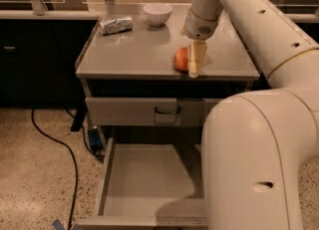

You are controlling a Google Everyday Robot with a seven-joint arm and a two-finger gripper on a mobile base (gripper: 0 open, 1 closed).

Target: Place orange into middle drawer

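Observation:
The orange (180,58) sits on the grey cabinet top (134,50), near its front right. My gripper (193,68) points straight down on the orange's right side, right against it and hiding its right part. The middle drawer (149,179) is pulled out wide open below, a shallow grey tray with a bare flat bottom. My arm's large white link covers the drawer's right part.
A white bowl (157,13) and a crumpled silver packet (116,24) stand at the back of the cabinet top. A shut drawer front with a dark loop handle (167,110) is above the open drawer. A black cable (55,144) lies on the speckled floor at left.

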